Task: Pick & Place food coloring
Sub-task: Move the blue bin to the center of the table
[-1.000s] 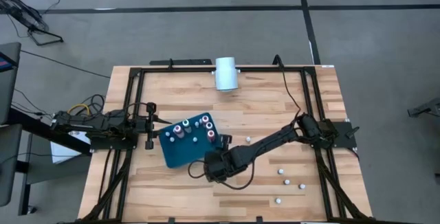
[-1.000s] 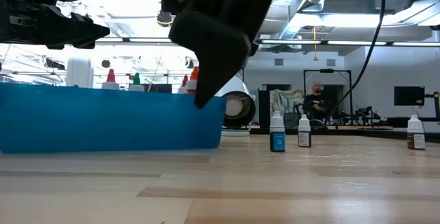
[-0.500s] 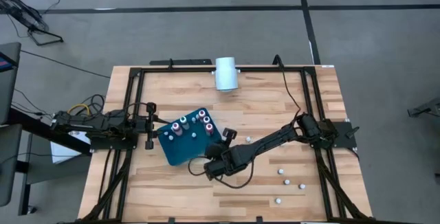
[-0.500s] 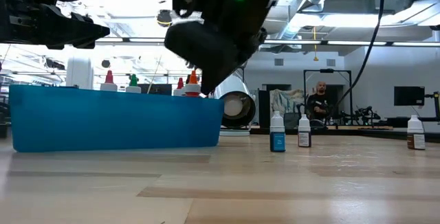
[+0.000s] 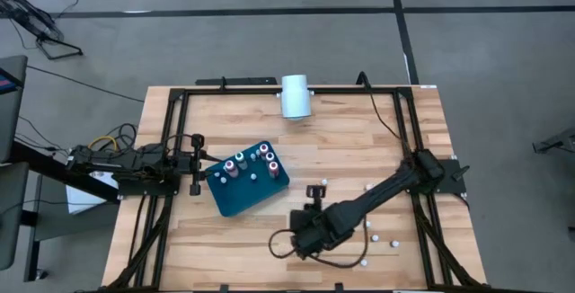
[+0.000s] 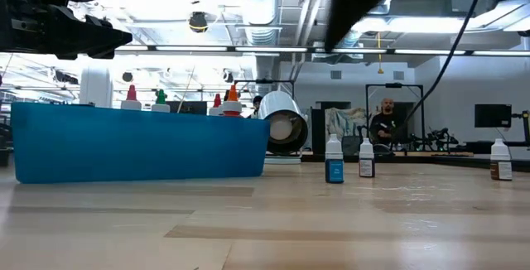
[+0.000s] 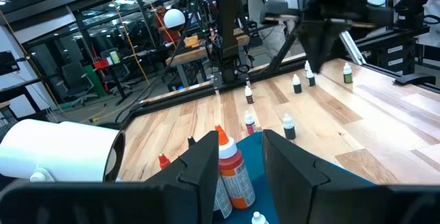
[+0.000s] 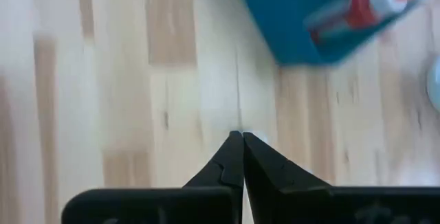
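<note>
Food coloring bottles (image 5: 253,161) are seen standing in the teal tray (image 5: 235,198) left of the table's (image 5: 341,140) centre, with more bottles (image 5: 375,233) scattered on the wood to the right. The left gripper (image 5: 194,162) is parked just beside the tray's left edge, part-open and holding nothing. The right gripper (image 5: 316,190) is clenched shut and empty, held over bare wood between tray and loose bottles.

No readable text anywhere. The small bottles (image 6: 334,169) standing on the table (image 6: 348,220) have labels, but the print is too small to make out. Same for the orange-capped bottle (image 7: 232,172) in the blue tray (image 6: 137,144): label visible, nothing legible. No brands, numbers or signs.
</note>
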Robot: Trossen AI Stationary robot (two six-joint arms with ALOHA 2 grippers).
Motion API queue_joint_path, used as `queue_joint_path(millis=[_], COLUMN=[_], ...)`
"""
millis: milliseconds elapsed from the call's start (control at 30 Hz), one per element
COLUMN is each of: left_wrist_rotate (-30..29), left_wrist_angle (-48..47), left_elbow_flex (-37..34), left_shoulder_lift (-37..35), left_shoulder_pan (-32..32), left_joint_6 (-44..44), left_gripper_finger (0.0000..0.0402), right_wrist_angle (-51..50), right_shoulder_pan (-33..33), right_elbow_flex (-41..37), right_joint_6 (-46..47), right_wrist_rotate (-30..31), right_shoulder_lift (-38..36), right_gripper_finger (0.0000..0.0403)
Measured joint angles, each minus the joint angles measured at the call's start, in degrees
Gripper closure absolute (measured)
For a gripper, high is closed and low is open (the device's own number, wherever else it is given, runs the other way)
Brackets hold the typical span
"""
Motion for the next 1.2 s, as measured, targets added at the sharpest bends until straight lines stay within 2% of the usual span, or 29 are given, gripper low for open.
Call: queue_joint_path(millis=[167,333,467,600,800,933,1200], left_wrist_rotate=[0.01,0.0,0.01,-0.01,0.01,0.01,0.0], left_wrist_angle=[0.01,0.0,0.01,0.01,0.01,0.0,0.01], left_elbow_flex=[0.0,0.0,0.0,0.0,0.02,0.01,0.01], left_shoulder_lift=[0.0,0.01,-0.01,0.0,-0.01,0.0,0.01], left_shoulder_pan=[-0.01,0.0,0.01,0.0,0.01,0.01,0.0], left_joint_6=[0.0,0.0,0.0,0.0,0.0,0.0,0.0], left_gripper_finger=[0.0297,0.0297,0.0297,0.0297,0.0297,0.0297,0.0297], right_wrist_angle=[-9.07,-12.83,-13.24,-9.9,1.29,5.13,8.4], right_shoulder_pan=[0.53,0.53,0.49,-1.21,-4.02,-5.96,-9.54], right_elbow_flex=[-0.01,0.0,-0.06,-3.91,-12.62,-14.56,-16.2], right_joint_6=[-0.04,-0.84,-5.29,-10.12,-18.51,-22.77,-29.02], right_wrist_rotate=[-1.16,-1.37,-1.31,-1.12,-2.82,-3.47,-13.61], right_shoulder_lift=[-2.87,-3.29,-3.26,-3.29,-4.22,-5.82,-6.65], right_gripper_finger=[0.037,0.029,0.0218,0.0173,0.0167,0.0178,0.0195])
